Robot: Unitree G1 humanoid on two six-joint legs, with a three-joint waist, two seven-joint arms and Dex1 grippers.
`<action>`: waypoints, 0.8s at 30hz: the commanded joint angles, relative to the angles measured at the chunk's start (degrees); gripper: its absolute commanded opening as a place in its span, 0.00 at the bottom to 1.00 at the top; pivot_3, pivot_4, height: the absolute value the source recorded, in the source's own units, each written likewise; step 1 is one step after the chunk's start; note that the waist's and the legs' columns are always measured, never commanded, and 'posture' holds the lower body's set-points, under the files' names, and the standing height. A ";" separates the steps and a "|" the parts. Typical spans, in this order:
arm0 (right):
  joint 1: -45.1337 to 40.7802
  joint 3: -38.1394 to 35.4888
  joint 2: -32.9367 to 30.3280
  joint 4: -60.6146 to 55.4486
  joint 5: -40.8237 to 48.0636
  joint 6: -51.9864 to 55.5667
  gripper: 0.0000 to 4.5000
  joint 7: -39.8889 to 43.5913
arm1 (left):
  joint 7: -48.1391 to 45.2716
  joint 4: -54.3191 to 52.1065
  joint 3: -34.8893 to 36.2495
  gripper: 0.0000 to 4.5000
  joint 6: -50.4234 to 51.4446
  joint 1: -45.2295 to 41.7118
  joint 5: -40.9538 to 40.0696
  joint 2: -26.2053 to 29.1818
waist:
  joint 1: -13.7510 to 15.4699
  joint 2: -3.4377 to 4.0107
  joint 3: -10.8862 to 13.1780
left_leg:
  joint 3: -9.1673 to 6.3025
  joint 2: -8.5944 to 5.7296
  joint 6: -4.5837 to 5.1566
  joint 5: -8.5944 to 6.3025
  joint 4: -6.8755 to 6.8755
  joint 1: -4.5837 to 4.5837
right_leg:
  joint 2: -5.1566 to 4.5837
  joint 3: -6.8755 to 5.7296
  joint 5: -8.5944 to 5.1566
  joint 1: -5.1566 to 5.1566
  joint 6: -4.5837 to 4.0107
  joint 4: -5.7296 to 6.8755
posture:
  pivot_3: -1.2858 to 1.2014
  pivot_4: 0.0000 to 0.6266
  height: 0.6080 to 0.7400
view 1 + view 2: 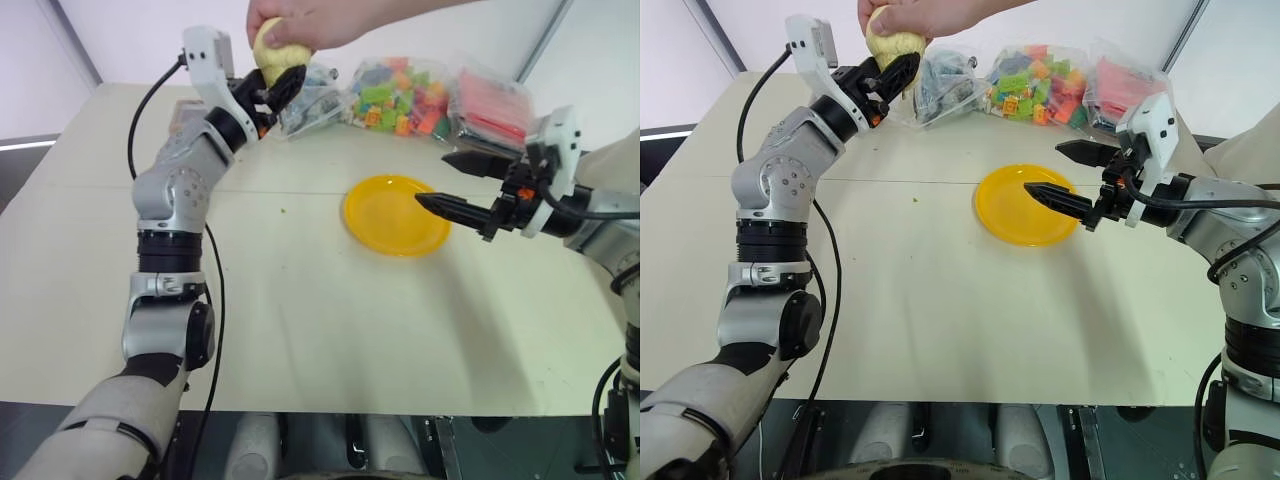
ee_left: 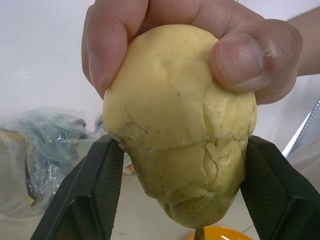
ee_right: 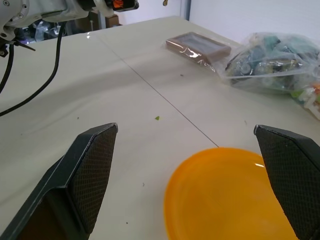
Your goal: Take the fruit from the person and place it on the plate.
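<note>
Head views: the left gripper (image 1: 281, 86) is raised over the table's (image 1: 300, 320) far edge, its fingers pinching the fruit (image 1: 272, 52), which the person's hand (image 1: 305, 22) grips from above. The plate (image 1: 396, 214) lies right of the table's middle. The right gripper (image 1: 452, 182) hovers at the plate's right rim, fingers spread. Bags of blocks (image 1: 400, 97) sit along the far edge.

Left wrist view: both fingers (image 2: 95, 192) press the fruit's lower sides; the hand's fingers clasp its top.

Right wrist view: spread fingers (image 3: 87, 175) frame the plate; nothing lies between them.
</note>
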 commanded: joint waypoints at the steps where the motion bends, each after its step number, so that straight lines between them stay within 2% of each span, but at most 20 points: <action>1: -0.54 -1.71 -0.92 -1.38 -0.03 -1.30 1.00 0.06 | -0.68 -1.69 0.48 0.61 -0.07 -1.69 -0.28 0.13 | -0.01 0.00 0.00 | 0.00 0.00 0.00 0.00 0.00 0.00 | 0.00 0.00 0.00 0.00 0.00 0.00 | 0.52 0.24 0.93; 8: 0.35 -2.10 -0.96 -2.06 -0.20 -1.35 1.00 -0.27 | -8.33 1.80 -7.69 0.61 2.43 -1.97 3.85 -0.35 | 0.09 0.00 0.00 | 0.01 -0.01 0.00 0.00 0.00 0.00 | 0.00 0.00 0.00 0.00 0.00 0.00 | 0.52 0.24 0.93; 13: 4.61 -4.51 -1.42 -5.52 0.15 -0.63 1.00 -1.84 | -16.22 11.43 -13.65 0.61 0.45 -6.10 7.98 -3.36 | 0.12 -0.01 0.00 | 0.01 -0.02 0.00 0.00 0.00 -0.03 | 0.00 -0.02 0.00 0.00 0.00 -0.02 | 0.52 0.24 0.93; 18: 12.95 -9.11 -0.45 -13.43 0.97 1.03 1.00 -6.29 | -19.51 32.58 -16.52 0.61 -7.42 -13.16 14.25 -9.22 | 0.19 0.01 -0.01 | -0.10 0.01 0.01 0.00 -0.06 -0.03 | 0.11 -0.07 -0.01 -0.03 0.00 -0.05 | 0.52 0.24 0.93; 24: 18.49 -13.87 3.13 -22.61 6.85 4.03 1.00 -14.69 | -19.94 49.13 -15.60 0.61 -16.11 -18.01 19.81 -13.77 | -0.05 -0.01 -0.01 | -0.06 -0.01 0.04 -0.02 -0.06 -0.05 | 0.08 -0.03 -0.01 -0.06 0.00 -0.09 | 0.52 0.24 0.93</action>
